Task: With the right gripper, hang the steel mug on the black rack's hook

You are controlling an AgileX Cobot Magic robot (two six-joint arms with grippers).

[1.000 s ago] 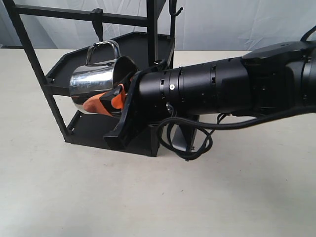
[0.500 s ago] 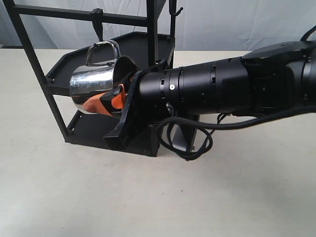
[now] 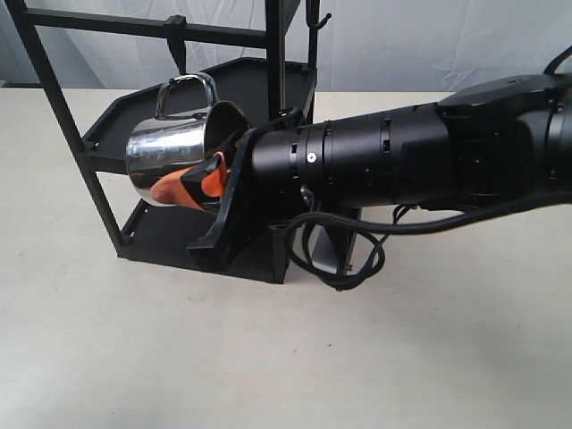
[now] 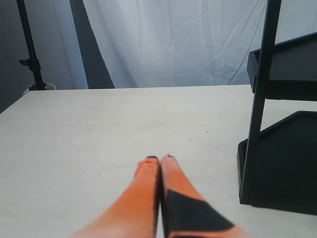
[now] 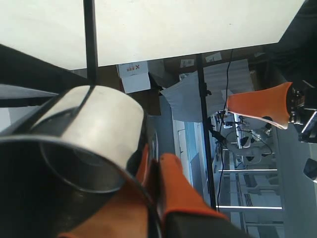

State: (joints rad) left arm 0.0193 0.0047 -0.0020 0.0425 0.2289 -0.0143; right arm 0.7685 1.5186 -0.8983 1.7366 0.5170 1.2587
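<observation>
The right tool [image 3: 198, 179] is clamped narrowly on the wall of the steel mug [image 3: 170, 147], one orange finger inside the mouth and the other against the outside, so the rim is pinched between the pads. The right wrist view shows the same grip: the orange fingers [image 5: 176, 186] pressed together over the mug's [image 5: 94, 131] edge. The mug lies tipped on its side in the air, mouth toward the arm, its looped handle [image 3: 185, 92] uppermost. It hangs between the two shelves of the black rack [image 3: 210, 80], above the lower shelf and just in front of the upper one. The hook [image 3: 177, 40] hangs from the crossbar directly over the handle; its tip reaches the top of the loop, but whether it has entered the loop cannot be told.

The left tool [image 4: 159, 161] has its two orange fingers pressed together with nothing between them, well above the desk [image 4: 99, 129] beside a rack post [image 4: 257, 104].

Count: one mug, one rack with two shelves, two hooks on the rack (the second, thinner one [image 3: 315, 16] sits by the tall post), two tools
</observation>
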